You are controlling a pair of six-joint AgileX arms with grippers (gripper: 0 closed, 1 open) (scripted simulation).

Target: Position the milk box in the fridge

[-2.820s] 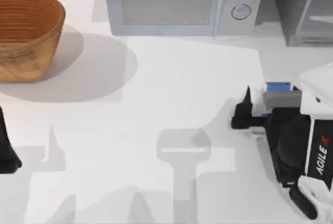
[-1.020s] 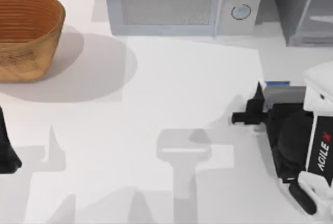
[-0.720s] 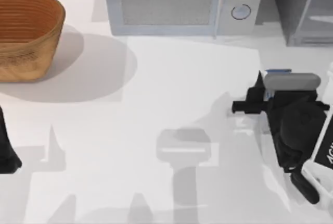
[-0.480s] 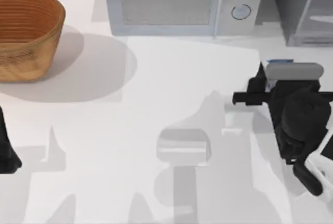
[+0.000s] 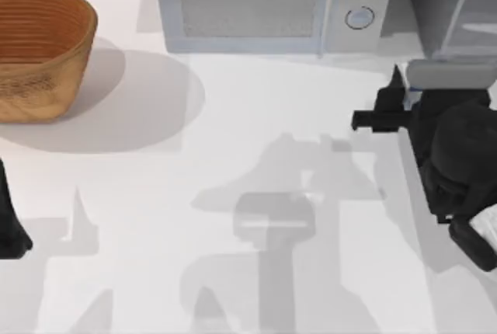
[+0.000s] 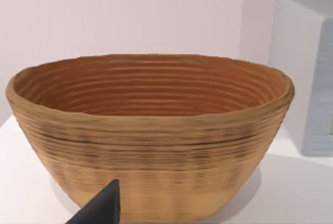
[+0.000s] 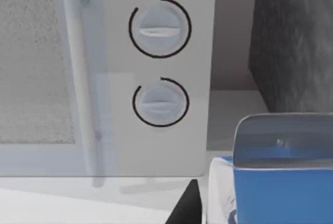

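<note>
Half the milk box apparently hidden behind right jaws.

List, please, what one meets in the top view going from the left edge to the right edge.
Left arm's parked pincer → woven basket → microwave → right pincer, in front of the fridge at the far right.

A white table carries everything. On it, a woven basket sits at ten o'clock, a light-grey microwave stands at twelve o'clock, and the dark-grey fridge stands at two o'clock, just beside the microwave.
</note>
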